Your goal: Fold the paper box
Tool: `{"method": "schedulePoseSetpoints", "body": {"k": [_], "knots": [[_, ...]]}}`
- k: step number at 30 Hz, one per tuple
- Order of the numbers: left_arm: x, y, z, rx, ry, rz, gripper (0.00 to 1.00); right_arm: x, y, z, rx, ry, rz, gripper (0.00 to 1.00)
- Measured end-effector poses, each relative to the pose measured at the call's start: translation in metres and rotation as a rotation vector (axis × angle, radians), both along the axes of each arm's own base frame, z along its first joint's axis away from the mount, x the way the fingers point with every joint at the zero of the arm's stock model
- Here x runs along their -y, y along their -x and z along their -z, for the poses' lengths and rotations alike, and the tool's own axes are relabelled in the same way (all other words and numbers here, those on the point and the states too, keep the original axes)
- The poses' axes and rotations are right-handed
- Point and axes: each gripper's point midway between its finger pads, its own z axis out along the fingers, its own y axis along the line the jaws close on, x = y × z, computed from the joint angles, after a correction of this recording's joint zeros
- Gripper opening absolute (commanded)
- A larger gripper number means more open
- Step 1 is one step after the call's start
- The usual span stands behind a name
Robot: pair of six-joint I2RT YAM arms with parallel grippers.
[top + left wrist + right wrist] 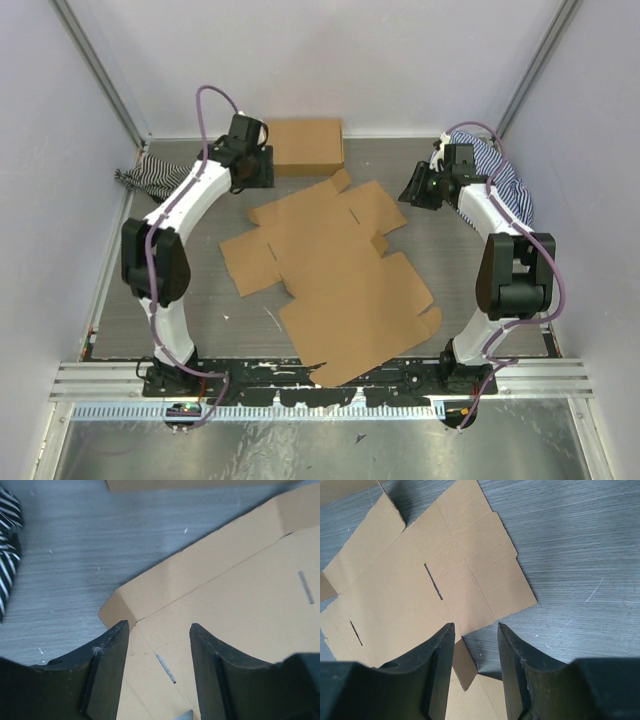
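- At the near edge of the desk (200, 320) the two arms are standing on their bases, the left arm (170, 225) rising by the near left corner and the right arm (510, 275) by the near right corner.
- Between them the paper box (335, 285) is lying unfolded and flat. Its nearest panel is reaching the near edge, and the rest is spreading slantwise across the middle of the desk toward the far edge, with flaps, slits and crease lines showing.
- Past the middle, the left pincer (159, 630) is hanging over the far left corner of the cardboard, its fingers standing well apart and gripping nothing. They are not touching the sheet.
- Opposite it, toward the right edge, the right pincer (475, 627) is hovering at the cardboard's far right flap. It too is spread open and holding nothing, with a small tab and bare desk showing in the gap.
- At the far edge a closed brown box (305, 147) is sitting just beyond the flat cardboard, beside the left pincer.
- One striped cloth (148, 178) is lying bunched in the far left corner.
- A second striped cloth (500, 172) is lying behind the right arm, near the far right corner.
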Motion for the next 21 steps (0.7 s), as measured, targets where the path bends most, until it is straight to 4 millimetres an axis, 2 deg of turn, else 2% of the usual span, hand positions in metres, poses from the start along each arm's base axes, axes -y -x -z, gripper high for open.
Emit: {"method": "schedulePoseSetpoints", "body": {"k": [4,7,10,17,21], "knots": [[-0.008,0.006,0.053,-0.158,-0.046,-0.014,0.61,-0.002,0.000,0.000,0.000,0.006,-0.003,0.46],[-0.016,0.016,0.077,-0.247,-0.075,-0.030,0.61,-0.004,0.000,0.001,0.000,0.018,-0.004,0.46],[-0.026,0.021,0.083,-0.292,-0.073,-0.061,0.61,-0.008,0.001,0.002,0.001,0.032,-0.007,0.46],[-0.064,0.019,0.093,-0.323,-0.021,-0.174,0.61,-0.016,0.002,0.004,-0.002,0.042,-0.024,0.45],[-0.061,0.020,0.096,-0.330,-0.006,-0.175,0.59,-0.021,0.003,0.006,-0.006,0.043,-0.034,0.45]]}}
